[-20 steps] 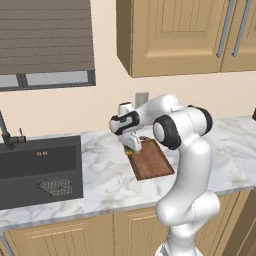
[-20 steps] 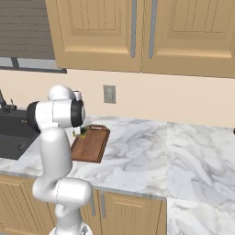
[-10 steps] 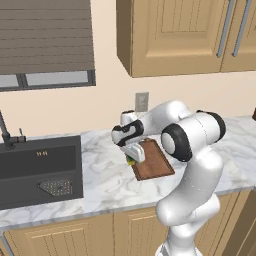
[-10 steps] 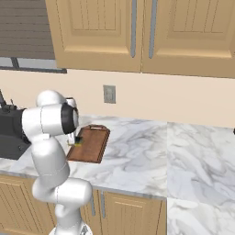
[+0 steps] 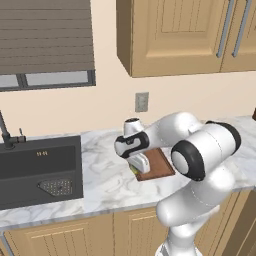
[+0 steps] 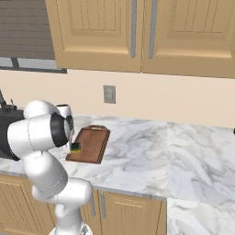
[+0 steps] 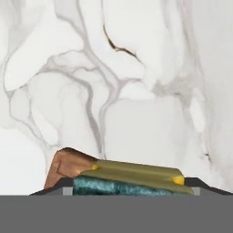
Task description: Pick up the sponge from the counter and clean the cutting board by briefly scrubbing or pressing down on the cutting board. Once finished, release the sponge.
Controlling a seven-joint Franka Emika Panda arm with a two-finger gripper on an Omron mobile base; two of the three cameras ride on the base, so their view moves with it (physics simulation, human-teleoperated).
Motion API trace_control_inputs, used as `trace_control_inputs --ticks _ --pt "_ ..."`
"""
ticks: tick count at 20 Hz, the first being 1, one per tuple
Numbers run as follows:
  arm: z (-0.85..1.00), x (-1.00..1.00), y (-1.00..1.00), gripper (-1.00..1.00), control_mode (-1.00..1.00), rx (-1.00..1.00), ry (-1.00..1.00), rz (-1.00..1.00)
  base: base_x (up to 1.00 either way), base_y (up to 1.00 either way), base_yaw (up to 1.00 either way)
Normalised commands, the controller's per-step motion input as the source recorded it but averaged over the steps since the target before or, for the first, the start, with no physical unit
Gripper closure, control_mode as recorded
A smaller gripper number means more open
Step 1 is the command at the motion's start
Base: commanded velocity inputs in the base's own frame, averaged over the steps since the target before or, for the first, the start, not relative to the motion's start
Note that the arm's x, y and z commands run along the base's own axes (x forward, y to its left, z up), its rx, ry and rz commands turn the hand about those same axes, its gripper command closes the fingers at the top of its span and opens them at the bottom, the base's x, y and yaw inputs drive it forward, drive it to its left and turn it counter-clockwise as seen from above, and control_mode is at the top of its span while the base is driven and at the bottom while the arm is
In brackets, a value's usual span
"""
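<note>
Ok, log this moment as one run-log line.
phase: scrubbing | gripper: shut on sponge | sponge: low over near-left corner of cutting board | contact: cannot tell | counter: marbled | release: not yet

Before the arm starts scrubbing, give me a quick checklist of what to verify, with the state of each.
1. Yellow block sponge with dark green scrub top between the jaws: ok.
2. Sponge over the reddish-brown wooden cutting board: ok, at its near corner by the edge.
3. Sponge pressed onto the board: cannot tell.
4. Board lying flat on the white-grey marbled counter: ok.
5. Gripper well away from the dark sink: ok.
</note>
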Motion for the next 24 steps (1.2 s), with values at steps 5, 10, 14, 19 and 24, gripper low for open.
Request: trace_control_inputs --ticks 5,10,14,19,24 --pt "-0.27 -0.82 -0.20 1.00 -1.00 0.00 0.03 0.00 0.00 0.00 0.00" --pt "-0.01 -0.53 -0.36 1.00 -1.00 0.00 0.12 0.00 0.00 0.00 0.00" --pt "0.12 -0.40 -0.25 1.00 -1.00 0.00 0.09 0.00 0.00 0.00 0.00" --pt "0.61 -0.03 0.39 1.00 -1.00 -0.01 0.02 0.00 0.00 0.00 0.00" --pt "0.19 0.07 0.81 1.00 -1.00 0.00 0.09 0.01 0.00 0.00 0.00"
